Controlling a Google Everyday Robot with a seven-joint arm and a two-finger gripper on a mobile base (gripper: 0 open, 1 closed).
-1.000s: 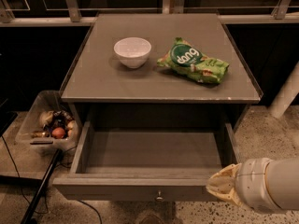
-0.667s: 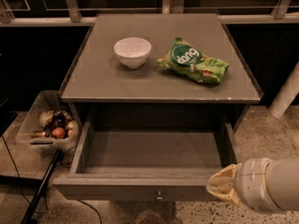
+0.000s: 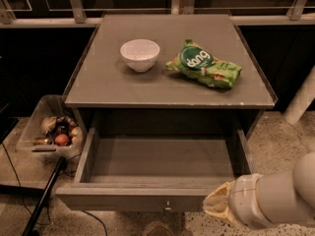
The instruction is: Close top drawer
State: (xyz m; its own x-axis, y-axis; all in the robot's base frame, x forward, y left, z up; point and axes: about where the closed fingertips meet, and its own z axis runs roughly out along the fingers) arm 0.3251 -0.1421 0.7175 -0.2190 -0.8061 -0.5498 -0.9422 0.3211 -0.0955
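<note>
The top drawer of a grey cabinet stands pulled wide open and is empty inside. Its flat front panel runs along the bottom of the view, with a small round metal knob at its centre. My gripper comes in from the lower right on a white arm. It sits at the right end of the drawer's front panel, just right of the knob. Its tip looks tan and is close to or touching the panel.
On the cabinet top stand a white bowl and a green snack bag. A clear bin of mixed items sits on the floor at the left. A dark pole leans at lower left. A white post stands at right.
</note>
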